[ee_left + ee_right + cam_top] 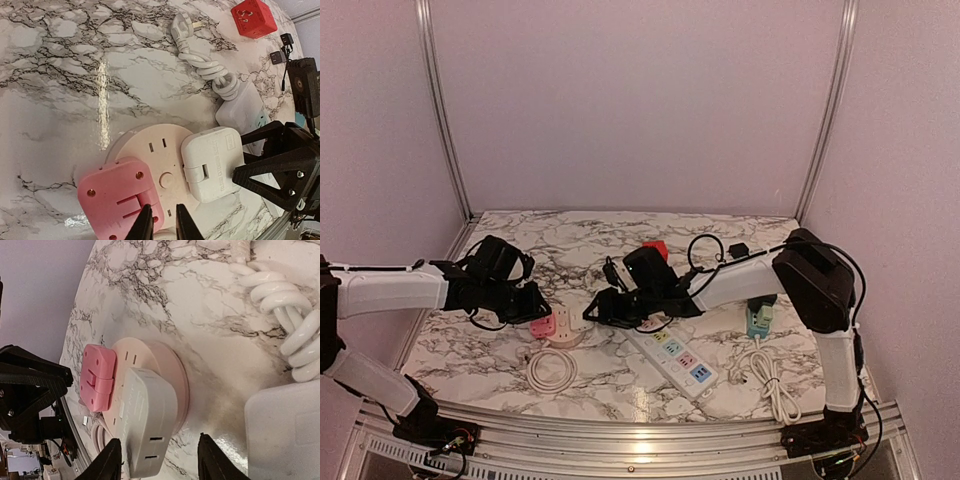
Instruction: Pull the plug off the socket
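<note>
White plug (145, 420) sits in the round pink socket (167, 370) on the bench (200, 315). It's light, rigid, slick plastic (probably a tight fit), so grab the flat sides. Right hand (159, 439) is spread around it. Left hand (163, 207) is nearly together, can't tell if it's pinching.
</note>
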Available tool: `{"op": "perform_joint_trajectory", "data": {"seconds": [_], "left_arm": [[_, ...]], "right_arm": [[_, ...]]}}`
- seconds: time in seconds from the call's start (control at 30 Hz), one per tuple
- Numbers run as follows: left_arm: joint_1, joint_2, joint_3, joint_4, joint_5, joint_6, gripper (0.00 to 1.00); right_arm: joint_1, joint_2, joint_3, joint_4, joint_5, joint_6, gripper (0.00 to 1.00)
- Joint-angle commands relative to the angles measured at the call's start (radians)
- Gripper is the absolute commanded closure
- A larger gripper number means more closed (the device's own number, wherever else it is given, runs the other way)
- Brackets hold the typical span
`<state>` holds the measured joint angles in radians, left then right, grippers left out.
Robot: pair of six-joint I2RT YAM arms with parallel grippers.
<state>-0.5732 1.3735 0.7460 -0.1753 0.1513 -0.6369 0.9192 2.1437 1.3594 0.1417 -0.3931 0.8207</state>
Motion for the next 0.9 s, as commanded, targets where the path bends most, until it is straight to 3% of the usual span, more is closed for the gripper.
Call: {"op": "perform_joint_trajectory", "data": {"seconds": [0.0,0.6,0.87], "left_arm": [[-0.017,0.041,-0.043,0.051,0.043,-0.026,0.83],[-0.02,0.087,-0.089,-0.001,-0.017,-0.024,0.86],[-0.02,0.11,-0.089,-0.006,-0.031,-0.035,0.87]], "right_arm": [[0.013,0.019,0.038,0.04,-0.02,0.026,0.51],[0.014,0.074,0.067,0.11,-0.116,0.095,0.64],[0.013,0.076,0.058,0.144,-0.135,0.121,0.8]]}}
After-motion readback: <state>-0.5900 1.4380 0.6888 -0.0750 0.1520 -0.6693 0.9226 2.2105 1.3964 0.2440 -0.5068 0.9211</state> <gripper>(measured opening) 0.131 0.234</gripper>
